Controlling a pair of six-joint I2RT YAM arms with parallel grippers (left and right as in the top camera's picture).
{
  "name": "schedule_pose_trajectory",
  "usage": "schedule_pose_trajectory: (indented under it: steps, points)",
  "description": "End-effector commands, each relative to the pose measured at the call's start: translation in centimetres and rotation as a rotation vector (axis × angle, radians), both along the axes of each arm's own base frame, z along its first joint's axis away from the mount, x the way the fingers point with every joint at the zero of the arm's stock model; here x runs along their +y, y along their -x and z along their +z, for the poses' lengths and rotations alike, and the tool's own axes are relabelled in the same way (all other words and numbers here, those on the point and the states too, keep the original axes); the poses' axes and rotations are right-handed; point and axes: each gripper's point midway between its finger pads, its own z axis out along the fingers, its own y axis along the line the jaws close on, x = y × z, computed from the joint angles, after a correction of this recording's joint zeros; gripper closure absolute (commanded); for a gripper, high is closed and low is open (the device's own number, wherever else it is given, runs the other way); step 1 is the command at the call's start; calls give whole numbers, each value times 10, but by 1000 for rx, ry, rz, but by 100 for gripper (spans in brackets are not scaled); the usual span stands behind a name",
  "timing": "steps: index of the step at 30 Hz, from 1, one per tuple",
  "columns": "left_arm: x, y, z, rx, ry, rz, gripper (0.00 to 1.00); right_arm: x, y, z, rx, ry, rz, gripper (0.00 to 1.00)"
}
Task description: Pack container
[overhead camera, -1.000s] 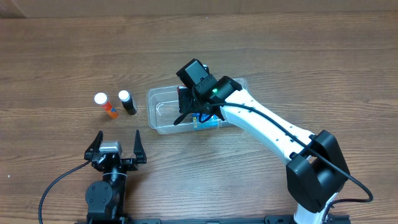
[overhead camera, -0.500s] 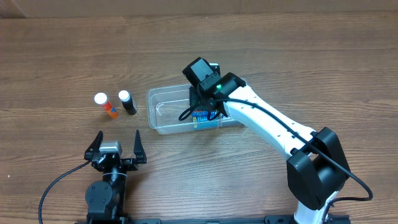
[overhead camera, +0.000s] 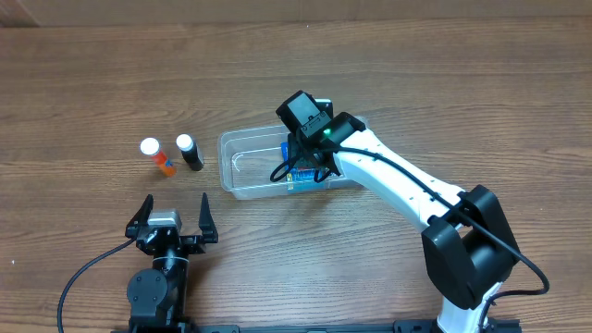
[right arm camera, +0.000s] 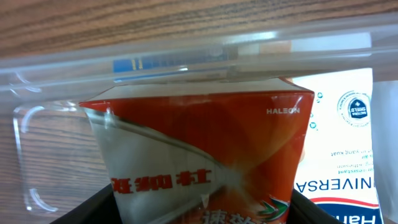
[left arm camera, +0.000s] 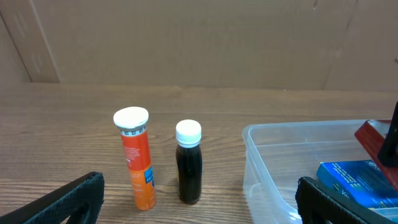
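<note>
The clear plastic container [overhead camera: 242,189] lies at the table's middle; it also shows in the left wrist view [left arm camera: 280,134] and the right wrist view [right arm camera: 186,56]. My right gripper [overhead camera: 302,154] is inside it, opening around a red-orange box [right arm camera: 205,137], whose red edge shows at the far right of the left wrist view [left arm camera: 373,140]. A blue box [overhead camera: 301,176] [left arm camera: 354,180] and a white box [right arm camera: 342,149] lie in the container beside it. My left gripper [overhead camera: 174,209] [left arm camera: 199,205] is open and empty near the front edge.
An orange tube with a white cap [overhead camera: 157,157] [left arm camera: 137,158] and a black bottle with a white cap [overhead camera: 191,153] [left arm camera: 188,162] stand upright left of the container, just beyond my left gripper.
My right gripper has shifted a little to the right and lower into the container with the red-orange box in it. The left arm has not moved.
</note>
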Motion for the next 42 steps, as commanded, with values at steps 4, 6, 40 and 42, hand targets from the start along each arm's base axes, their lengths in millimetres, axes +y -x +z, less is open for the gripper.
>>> schedule_pose_trajectory:
  steps: [4, 6, 40, 42]
  points:
    - [1, 0, 1, -7, -16, 1, 0, 11, 4, -2, 31, -61, 21, 35]
    - [1, 0, 1, -7, -16, 1, 0, 11, 4, -2, 30, -61, 21, 36]
    - [1, 0, 1, -7, -16, 1, 0, -112, -3, 244, -458, -127, -147, 0]
    - [1, 0, 1, -7, -16, 1, 0, -165, 0, 275, -542, -142, -277, 0]
